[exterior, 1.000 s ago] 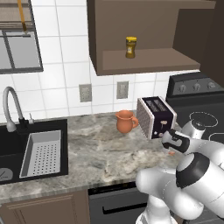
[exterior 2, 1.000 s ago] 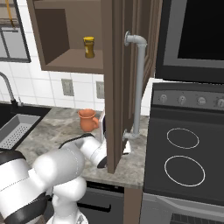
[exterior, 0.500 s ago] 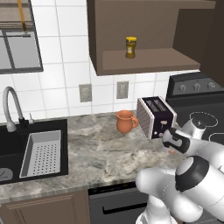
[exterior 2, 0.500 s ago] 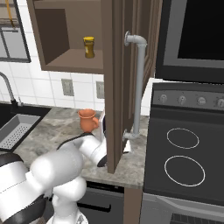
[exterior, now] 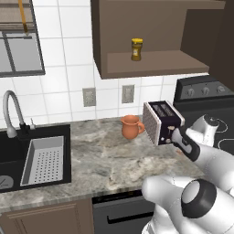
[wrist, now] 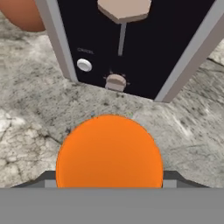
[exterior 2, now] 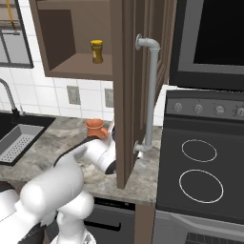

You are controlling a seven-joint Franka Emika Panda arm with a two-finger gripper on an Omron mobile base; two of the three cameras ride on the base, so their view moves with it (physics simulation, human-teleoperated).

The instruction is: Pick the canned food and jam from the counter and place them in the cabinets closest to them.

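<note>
The claw (wrist: 109, 186) shows in the hand view as two dark fingertips (wrist: 48, 178) flanking the jam (wrist: 109, 151), one at each side of the orange jar. The jaws sit against its sides part-way apart, so it appears gripped. The jam's lower part is cut off at the frame's bottom, and its top cannot be made out, so which way it points and how its axis lies is not clear; only a rounded orange face shows.

In the left base view the forearm reaches toward the toaster (exterior: 161, 122), and the claw and jam are hidden behind the arm's own links. In the right base view the hand is hidden behind the open cabinet door (exterior 2: 125, 90).

Compared with the frames a second ago, the arm has changed its pose by the toaster, and the scene behind it is unchanged.

Just past the jam lies the counter (wrist: 30, 118), grey-brown and marbled. Beyond it stands the toaster's dark end face with a white button (wrist: 84, 65) and a tan knob (wrist: 116, 82); its lever is cut off at the top edge. A terracotta mug (exterior: 130, 126) stands beside the toaster, near the wall. Farther left is the sink (exterior: 43, 160) with its faucet (exterior: 11, 112). Above, the cabinets (exterior: 151, 64) stand open, with an amber jar (exterior: 136, 49) upright on the shelf.
</note>
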